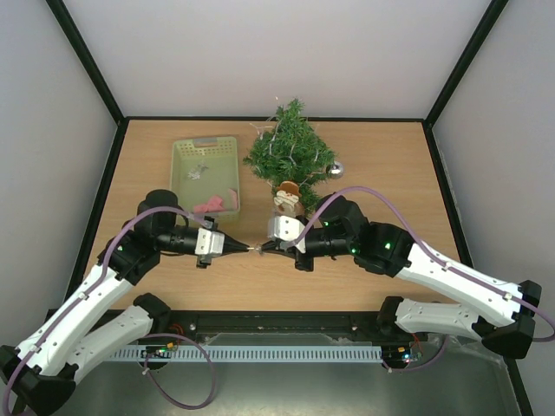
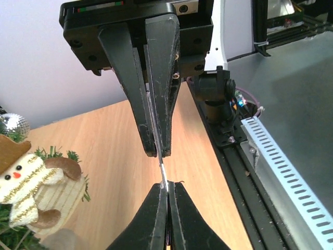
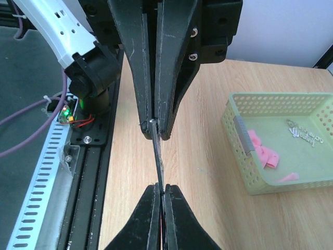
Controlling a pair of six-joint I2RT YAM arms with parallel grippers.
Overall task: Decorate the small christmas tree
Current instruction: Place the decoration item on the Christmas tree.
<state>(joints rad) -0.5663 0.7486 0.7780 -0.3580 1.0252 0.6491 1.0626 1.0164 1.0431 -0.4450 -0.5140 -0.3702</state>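
The small christmas tree point(image 1: 290, 147) stands at the back of the table, right of the pale green basket point(image 1: 179, 173). A plush figure with a brown hat point(image 1: 287, 198) sits at the tree's front; it also shows in the left wrist view point(image 2: 26, 182). My left gripper point(image 1: 245, 250) and right gripper point(image 1: 266, 250) meet tip to tip at mid-table. Both are shut on the same thin flat silver piece point(image 1: 256, 250), seen edge-on and held above the wood. It spans the two pairs of tips in the left wrist view point(image 2: 162, 169) and the right wrist view point(image 3: 157, 159).
The basket point(image 3: 244, 172) holds pink pieces point(image 3: 263, 151) and small silver ornaments point(image 3: 304, 133). A silver ball point(image 1: 336, 167) lies right of the tree. Pale walls ring the table; the rail with the arm bases point(image 1: 286, 325) runs along the near edge.
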